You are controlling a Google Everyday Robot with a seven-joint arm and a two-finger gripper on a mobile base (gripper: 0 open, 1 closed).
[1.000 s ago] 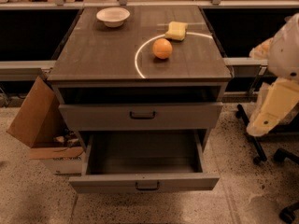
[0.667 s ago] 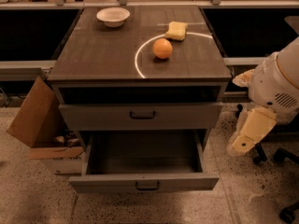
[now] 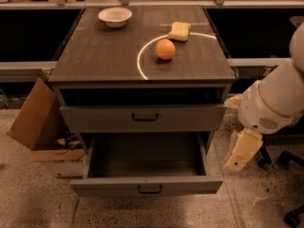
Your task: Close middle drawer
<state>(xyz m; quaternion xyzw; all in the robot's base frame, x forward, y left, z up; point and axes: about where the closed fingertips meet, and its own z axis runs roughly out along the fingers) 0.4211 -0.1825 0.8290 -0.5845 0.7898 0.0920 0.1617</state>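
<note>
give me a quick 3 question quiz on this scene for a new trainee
1. True or false: the middle drawer is pulled far out and its box looks empty.
2. Which thing lies nearest the orange on the cabinet top? A) the white bowl B) the yellow sponge C) the cardboard box
3. Fill in: the gripper hangs at the ___ side of the cabinet as the picture shows it, apart from the drawer.
Key: 1 true; 2 B; 3 right.
</note>
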